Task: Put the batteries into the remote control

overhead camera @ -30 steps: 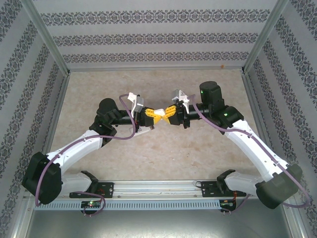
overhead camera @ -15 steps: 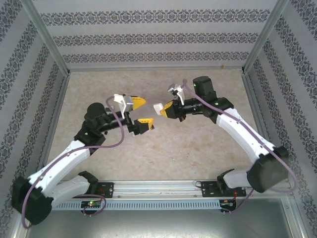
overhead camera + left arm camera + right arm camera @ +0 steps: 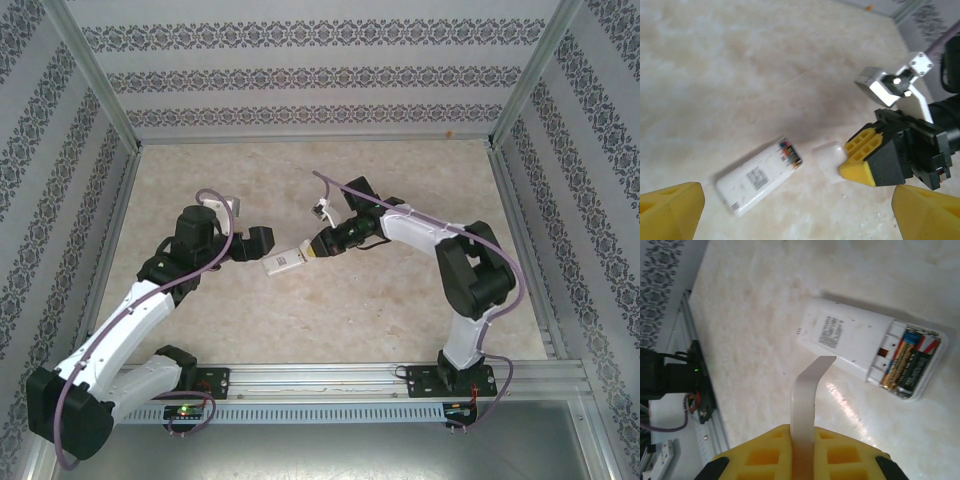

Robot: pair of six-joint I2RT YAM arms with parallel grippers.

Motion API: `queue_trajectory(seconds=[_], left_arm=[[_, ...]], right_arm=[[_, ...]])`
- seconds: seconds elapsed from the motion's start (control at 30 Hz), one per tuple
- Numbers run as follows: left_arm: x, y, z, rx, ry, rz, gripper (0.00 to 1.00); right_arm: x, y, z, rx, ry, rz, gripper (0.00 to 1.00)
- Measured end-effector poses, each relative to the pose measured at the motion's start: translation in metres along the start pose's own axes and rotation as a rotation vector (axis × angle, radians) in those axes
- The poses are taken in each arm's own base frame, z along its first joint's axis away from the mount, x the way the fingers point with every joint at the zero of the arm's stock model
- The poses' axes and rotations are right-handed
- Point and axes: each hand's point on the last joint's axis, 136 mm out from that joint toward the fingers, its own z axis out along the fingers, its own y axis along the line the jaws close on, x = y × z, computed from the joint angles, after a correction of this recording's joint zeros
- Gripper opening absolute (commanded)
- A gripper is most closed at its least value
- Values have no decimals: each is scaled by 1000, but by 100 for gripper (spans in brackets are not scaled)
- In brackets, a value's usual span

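Observation:
The white remote (image 3: 283, 261) lies back-up on the table, shown also as the remote (image 3: 757, 177) and the remote (image 3: 852, 342). Its battery bay is uncovered, with the dark, orange-ended batteries (image 3: 907, 362) sitting inside; they are blurred as the batteries (image 3: 790, 152). My right gripper (image 3: 318, 247) is shut on the thin white battery cover (image 3: 807, 395), held just off the remote's open end; it appears as the cover (image 3: 827, 156) in the yellow fingers (image 3: 862, 160). My left gripper (image 3: 800, 220) hangs open above the remote, apart from it.
The beige marbled tabletop (image 3: 330, 310) is walled by patterned panels with metal posts. An aluminium rail (image 3: 320, 380) with the arm bases runs along the near edge, and a circuit board with a green light (image 3: 697, 382) sits there.
The two grippers, close together a second ago, have parted. The right one came down with the white cover beside the remote's open end. The left arm swung back, its gripper open over the remote.

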Motion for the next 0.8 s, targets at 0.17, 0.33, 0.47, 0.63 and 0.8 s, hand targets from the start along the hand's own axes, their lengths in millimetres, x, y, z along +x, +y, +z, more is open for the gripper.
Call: queue_trajectory(seconds=[0.17, 0.33, 0.47, 0.63, 0.8], left_arm=[[27, 36, 11, -87, 72, -140, 98], [52, 47, 20, -105, 148, -188, 99], [56, 45, 23, -86, 170, -194, 100], [61, 45, 27, -82, 198, -201, 100], [61, 45, 28, -81, 198, -202, 100]], right_arm=[[0, -22, 19, 32, 15, 17, 12], [-10, -29, 26, 33, -23, 28, 13], [-20, -32, 30, 18, -61, 35, 13], [-21, -39, 38, 9, -67, 64, 14], [-17, -41, 41, -6, -58, 86, 16]])
